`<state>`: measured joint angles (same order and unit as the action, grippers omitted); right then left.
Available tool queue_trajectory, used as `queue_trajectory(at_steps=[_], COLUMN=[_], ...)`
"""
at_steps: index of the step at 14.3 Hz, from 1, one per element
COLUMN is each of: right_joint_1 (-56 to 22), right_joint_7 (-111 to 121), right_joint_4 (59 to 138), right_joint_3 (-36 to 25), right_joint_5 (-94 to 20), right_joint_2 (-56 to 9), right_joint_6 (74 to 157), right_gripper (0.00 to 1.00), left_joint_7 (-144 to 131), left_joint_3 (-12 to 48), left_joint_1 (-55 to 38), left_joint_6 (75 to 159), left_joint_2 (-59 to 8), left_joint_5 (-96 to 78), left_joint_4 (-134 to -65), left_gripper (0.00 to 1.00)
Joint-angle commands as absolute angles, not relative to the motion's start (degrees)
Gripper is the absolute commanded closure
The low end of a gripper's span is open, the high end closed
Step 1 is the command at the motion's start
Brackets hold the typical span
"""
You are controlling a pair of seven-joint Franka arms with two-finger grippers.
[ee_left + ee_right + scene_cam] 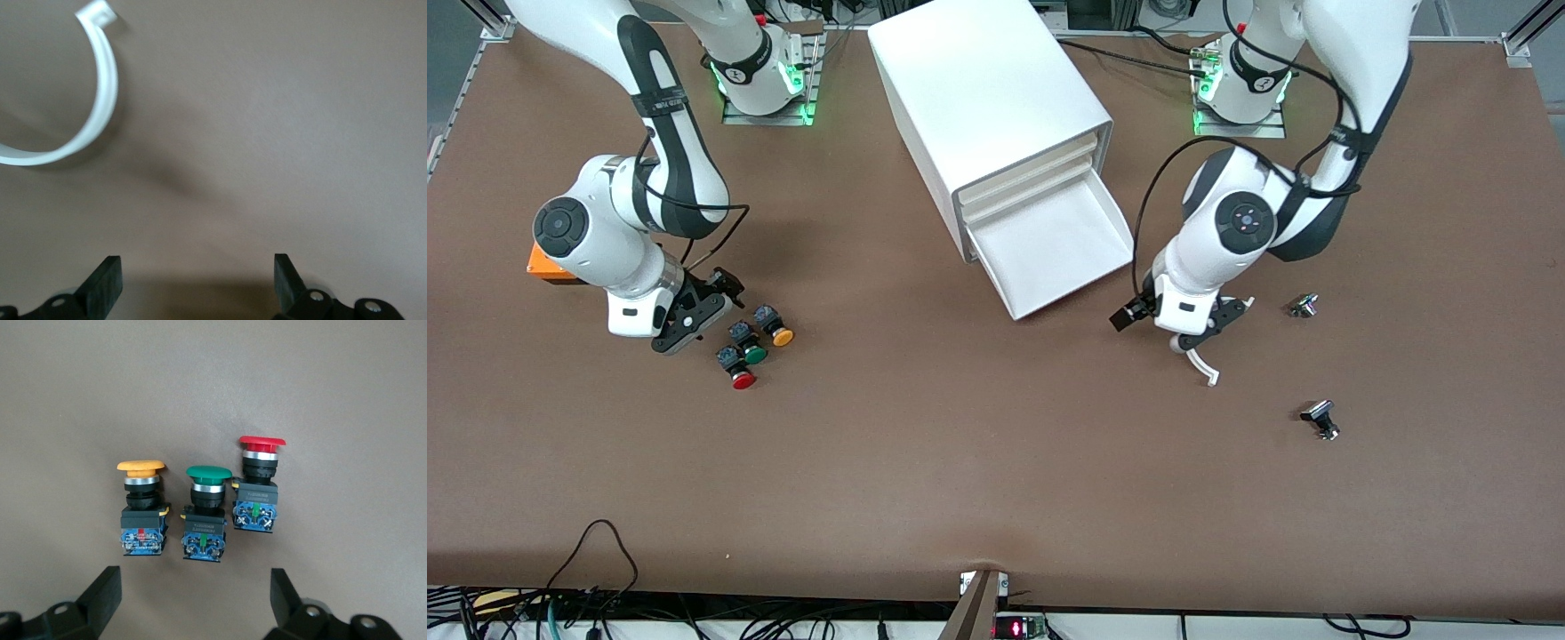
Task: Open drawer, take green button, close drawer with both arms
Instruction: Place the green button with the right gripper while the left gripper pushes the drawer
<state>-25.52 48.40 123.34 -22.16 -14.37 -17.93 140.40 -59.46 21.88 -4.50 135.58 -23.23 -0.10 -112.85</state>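
The drawer (1054,249), the lowest one of the white cabinet (987,98), stands pulled open and its inside shows bare white. The green-capped button (749,345) lies on the table toward the right arm's end, between a red-capped one (736,368) and an orange-capped one (774,325). My right gripper (701,316) is open and empty, well above the table beside these buttons. In the right wrist view the green button (207,513) lies just ahead of the open right gripper (193,597). My left gripper (1208,324) is open and empty over bare table beside the drawer; it also shows in the left wrist view (198,280).
A white curved strip (1205,364) sits by the left gripper, also in the left wrist view (100,100). Two small metal parts (1304,306) (1320,418) lie toward the left arm's end. An orange block (547,265) lies under the right arm.
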Motion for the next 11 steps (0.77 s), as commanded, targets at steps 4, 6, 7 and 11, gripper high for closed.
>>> queue_trajectory(at_steps=[4, 6, 7, 11], right_joint_1=[-25.4, -25.8, -25.8, -26.1], right_joint_7=[48.4, 45.8, 42.6, 38.2], right_joint_4=[118.0, 113.8, 110.6, 104.2], right_joint_3=[-21.8, -21.9, -21.8, -21.8], right_joint_5=[-15.7, -15.4, -14.8, -12.0], right_joint_2=[-15.4, -15.6, -15.5, -15.7], right_joint_6=[133.5, 127.5, 122.8, 115.2], right_gripper=[0.0, 0.0, 0.0, 0.0], left_joint_7=[-63.4, -63.9, -64.0, -64.2], left_joint_3=[21.0, 20.9, 20.9, 21.1], left_joint_1=[-7.9, -9.5, -10.1, -10.8], left_joint_6=[141.3, 142.3, 142.2, 142.0], left_joint_2=[-28.5, -29.3, -29.3, -28.6], left_joint_5=[0.9, 1.4, 3.4, 3.6], left_joint_4=[-111.6, -111.7, -112.1, -113.6], left_gripper=[0.0, 0.0, 0.0, 0.0])
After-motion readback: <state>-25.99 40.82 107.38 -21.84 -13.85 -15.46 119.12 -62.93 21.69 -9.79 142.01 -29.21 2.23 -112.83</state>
